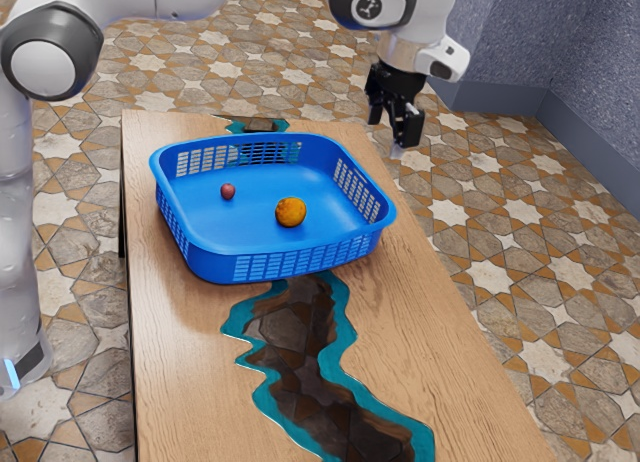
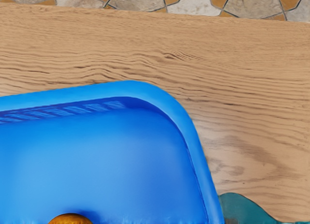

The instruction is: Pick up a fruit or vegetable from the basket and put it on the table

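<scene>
Hovering, likely for clearance | black two-finger end effector (image 1: 392,125) spread | edges of blue plastic basket (image 1: 212,256) corral round orange fruit (image 1: 291,212)

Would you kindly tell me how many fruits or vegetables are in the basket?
2: a round orange one near the middle of the blue basket, and a smaller reddish one nearer the exterior view's left.

Bright, even light is spread across the table (image 1: 420,352) and blue basket (image 1: 250,250); in the wrist view, a pale sheen is caught on the table beside the basket's corner, its inner wall softly shadowed.
</scene>
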Tool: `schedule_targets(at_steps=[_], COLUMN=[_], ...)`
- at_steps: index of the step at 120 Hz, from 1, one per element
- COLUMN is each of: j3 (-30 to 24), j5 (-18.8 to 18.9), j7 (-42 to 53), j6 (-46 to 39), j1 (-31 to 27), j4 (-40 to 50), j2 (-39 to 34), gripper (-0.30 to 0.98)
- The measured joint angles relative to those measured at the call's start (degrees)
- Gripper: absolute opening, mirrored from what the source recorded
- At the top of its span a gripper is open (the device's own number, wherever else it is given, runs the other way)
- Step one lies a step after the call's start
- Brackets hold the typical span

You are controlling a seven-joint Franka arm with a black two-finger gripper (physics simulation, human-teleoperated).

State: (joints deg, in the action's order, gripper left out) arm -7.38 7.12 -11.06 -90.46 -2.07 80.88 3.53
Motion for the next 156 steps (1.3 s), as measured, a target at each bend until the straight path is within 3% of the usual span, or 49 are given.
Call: schedule_targets(at_steps=[32, 45, 67, 79, 156], j3=[0.18, 0.32, 4.36, 7.14, 14.69], j5=[-3.44, -4.23, -4.66, -4.56, -4.0], j7=[1.62, 4.52, 10.24, 13.04, 24.6], j6=[2.45, 2.65, -3.06, -5.6, -21.42], j1=[-0.79, -0.85, 1.27, -1.43, -1.93], j4=[0.22, 4.68, 22.2, 27.64, 43.37], j2=[0.14, -0.19, -8.81, -12.3, -14.31], gripper=[0.68, 0.68, 0.68, 0.68, 0.68])
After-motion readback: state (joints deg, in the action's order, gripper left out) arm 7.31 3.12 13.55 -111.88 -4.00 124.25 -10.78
